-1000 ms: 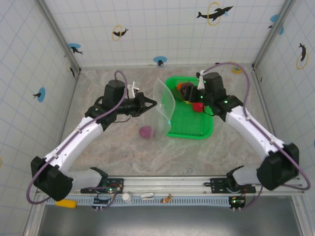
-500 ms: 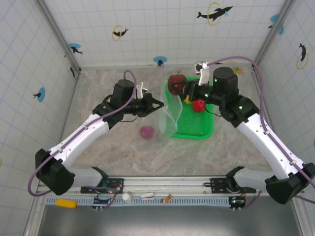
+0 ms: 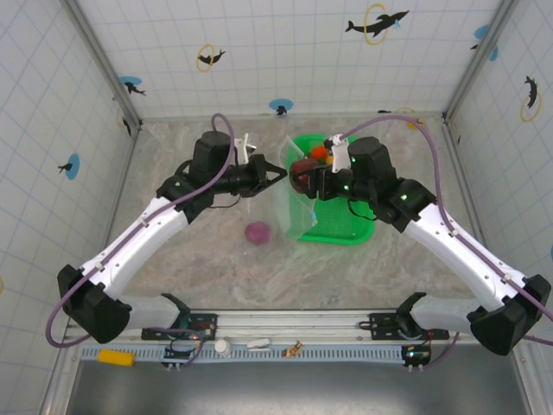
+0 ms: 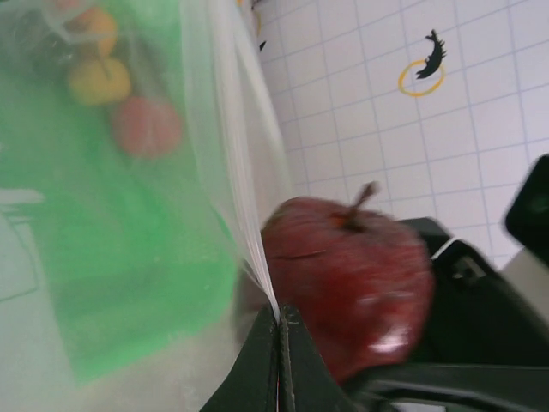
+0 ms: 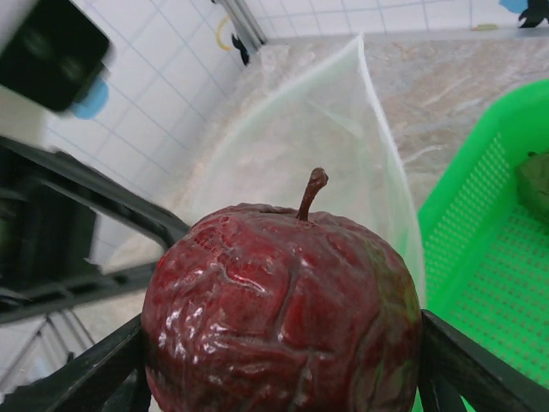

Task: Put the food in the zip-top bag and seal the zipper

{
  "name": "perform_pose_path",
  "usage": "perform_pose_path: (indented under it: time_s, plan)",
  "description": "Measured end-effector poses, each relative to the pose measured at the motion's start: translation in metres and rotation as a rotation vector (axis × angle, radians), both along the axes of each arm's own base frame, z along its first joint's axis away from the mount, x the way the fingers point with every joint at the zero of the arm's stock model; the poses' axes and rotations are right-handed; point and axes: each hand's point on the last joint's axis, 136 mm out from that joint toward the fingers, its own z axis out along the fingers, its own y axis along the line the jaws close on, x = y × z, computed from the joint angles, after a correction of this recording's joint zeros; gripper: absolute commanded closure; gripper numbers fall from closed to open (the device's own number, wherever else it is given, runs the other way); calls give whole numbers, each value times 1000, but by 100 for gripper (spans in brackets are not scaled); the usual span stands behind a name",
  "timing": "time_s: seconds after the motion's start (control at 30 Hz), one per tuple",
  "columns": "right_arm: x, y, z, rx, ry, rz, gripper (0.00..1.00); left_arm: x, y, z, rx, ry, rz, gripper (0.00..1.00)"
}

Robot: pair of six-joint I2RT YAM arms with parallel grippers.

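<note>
- the dark red toy apple [image 5: 283, 300], stem up, is clamped between the two black fingers [image 5: 467, 369] of the right gripper [image 5: 283, 369] — close to the lens
- the clear zip-top bag [image 5: 292, 146] stands upright just behind it
- the green mesh basket [image 5: 480, 257] lies to the right — on the marbled table [image 5: 446, 77]

- Apple [image 5: 283, 318]: dark maroon-red and glossy, creased with darker veins, with a dull greenish patch on its right flank and a brown stem.
- Zip-top bag [image 5: 334, 146]: clear with a faint green cast.
- Zipper [image 4: 244, 215]: pale whitish strip.
- Basket [image 3: 346, 232]: bright green mesh.
- Upper left of the left wrist view, blurred through the plastic: orange fruit [image 4: 93, 26], yellow fruit [image 4: 99, 80], red fruit [image 4: 146, 126].
- Magenta fruit [image 3: 257, 232], left of centre in the top view.
- Table [image 3: 216, 268]: beige-grey marbling.
- Walls [image 3: 285, 60]: white tiles with pale blue grid lines; black dolphin figures [image 3: 376, 22] in orange rings or on blue discs.
- Left arm [image 3: 147, 229] and right arm [image 3: 449, 238]: white shells, black joints, purple cables [image 3: 216, 130].
</note>
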Motion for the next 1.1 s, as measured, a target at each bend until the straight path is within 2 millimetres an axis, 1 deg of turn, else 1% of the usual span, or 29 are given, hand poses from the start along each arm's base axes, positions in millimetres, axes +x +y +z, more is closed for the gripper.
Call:
perform_pose_path:
  time_s: [0.07,0.13,0.23,0.3,0.4,0.5,0.67,0.77,0.87,0.97,1.03,1.1]
  plan:
    - [-4,3,-10,-50,-1,4,30,0,1,10,-7,-21,7,100]
    - [-7,7,-22,-109,1,12,25,0,3,17,-12,-32,11,100]
    - [-11,11,-36,-172,10,20,16,-2,4,16,-6,-33,9,100]
    - [-10,10,-39,-191,7,14,15,-2,4,15,1,-31,9,100]
    - [-7,7,-36,-199,-9,0,12,-2,4,14,4,-36,7,100]
    - [-5,8,-27,-190,-27,-4,11,-2,4,14,6,-36,7,100]
    - [-5,9,-13,-161,-45,6,14,-1,5,13,11,-37,11,100]
    - [-5,6,-8,-140,-46,9,16,1,7,12,18,-40,27,100]
    - [6,-8,1,-110,-49,-32,18,4,12,9,47,-48,60,100]
    - [28,-34,9,-73,-58,-122,19,5,23,7,90,-67,101,100]
    - [41,-56,5,-55,-55,-189,19,4,31,8,114,-84,126,100]
    - [50,-72,-10,-66,-30,-240,18,2,38,10,126,-100,149,100]
